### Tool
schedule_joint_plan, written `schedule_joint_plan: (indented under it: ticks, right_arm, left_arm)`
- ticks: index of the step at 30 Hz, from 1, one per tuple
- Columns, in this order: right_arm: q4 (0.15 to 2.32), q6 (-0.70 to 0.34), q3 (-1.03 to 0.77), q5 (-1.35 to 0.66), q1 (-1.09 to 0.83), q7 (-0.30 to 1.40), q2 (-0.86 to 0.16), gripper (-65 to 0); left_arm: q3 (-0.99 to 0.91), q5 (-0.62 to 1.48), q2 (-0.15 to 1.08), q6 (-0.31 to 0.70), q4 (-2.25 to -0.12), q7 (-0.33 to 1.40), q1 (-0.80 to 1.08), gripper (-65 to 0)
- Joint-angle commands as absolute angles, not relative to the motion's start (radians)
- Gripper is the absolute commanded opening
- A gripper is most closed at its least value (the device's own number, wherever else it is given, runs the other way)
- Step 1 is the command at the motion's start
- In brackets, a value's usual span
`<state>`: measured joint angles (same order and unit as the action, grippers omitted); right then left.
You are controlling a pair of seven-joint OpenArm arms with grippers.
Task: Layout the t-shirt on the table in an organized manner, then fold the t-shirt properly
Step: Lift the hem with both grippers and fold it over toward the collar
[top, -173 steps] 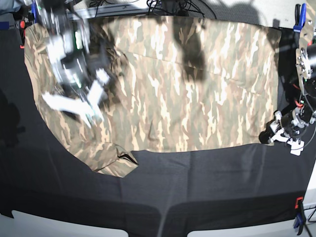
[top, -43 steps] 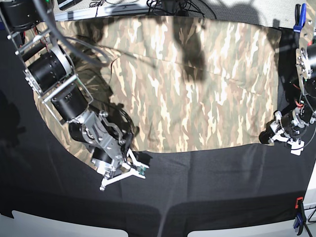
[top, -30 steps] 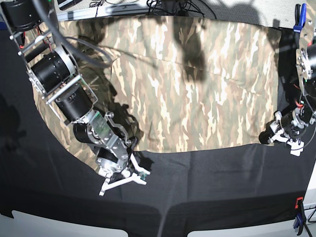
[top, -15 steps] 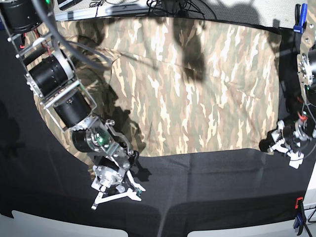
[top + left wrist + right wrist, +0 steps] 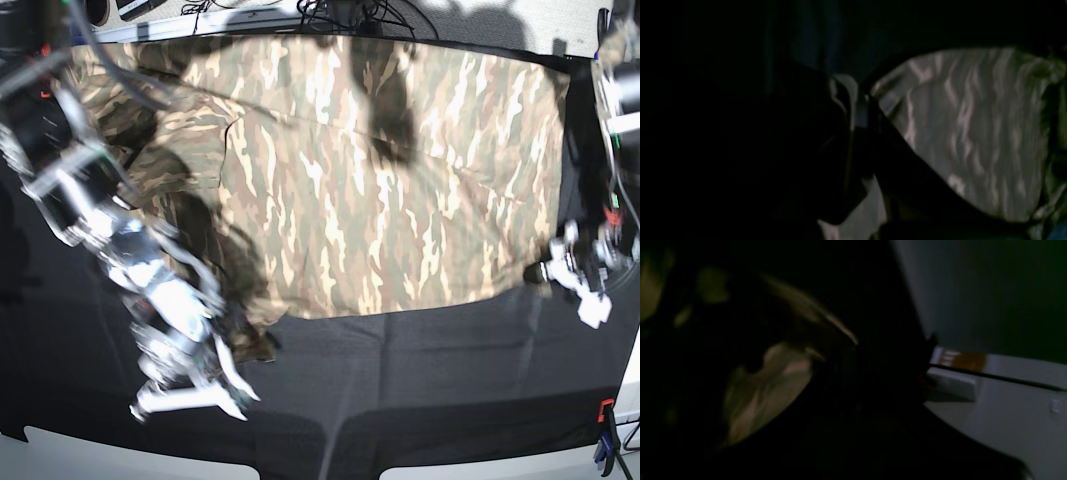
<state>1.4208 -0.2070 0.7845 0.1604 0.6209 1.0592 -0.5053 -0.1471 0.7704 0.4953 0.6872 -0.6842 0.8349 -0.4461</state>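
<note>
Looking for writing, you find none legible; both hands are closed, the t-shirt [image 5: 400, 180] spread on the black bench [image 5: 420, 390], cables behind it.

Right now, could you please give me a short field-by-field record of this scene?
garment: t-shirt, camouflage print, spread across the far half of the table
shirt state: mostly flat, bunched at the sleeve side
right gripper: shut, over the shirt's near corner, blurred
left gripper: shut, at the shirt's opposite near corner
fold: not yet made
</note>
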Motion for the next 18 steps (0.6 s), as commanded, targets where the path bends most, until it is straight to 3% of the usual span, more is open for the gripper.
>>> schedule_joint_plan:
  ticks: [1, 6, 18]
  right_arm:
    - [1.454, -0.208, 0.776, 0.172, 0.618, 1.052, -0.526, -65.0]
    - [1.583, -0.201, 0.776, 0.196, 0.444, 1.05, -0.595, -65.0]
    - [1.867, -0.115, 0.765, 0.525, 0.036, 1.121, -0.69, -65.0]
  left_arm:
    - [-0.152, 0.793, 0.514, 0.698, -0.744, 0.816, -0.454, -65.0]
    - [-0.152, 0.821, 0.514, 0.698, -0.964, 0.872, -0.334, -65.0]
    - [-0.153, 0.81, 0.546, 0.636, -1.456, 0.924, -0.076, -65.0]
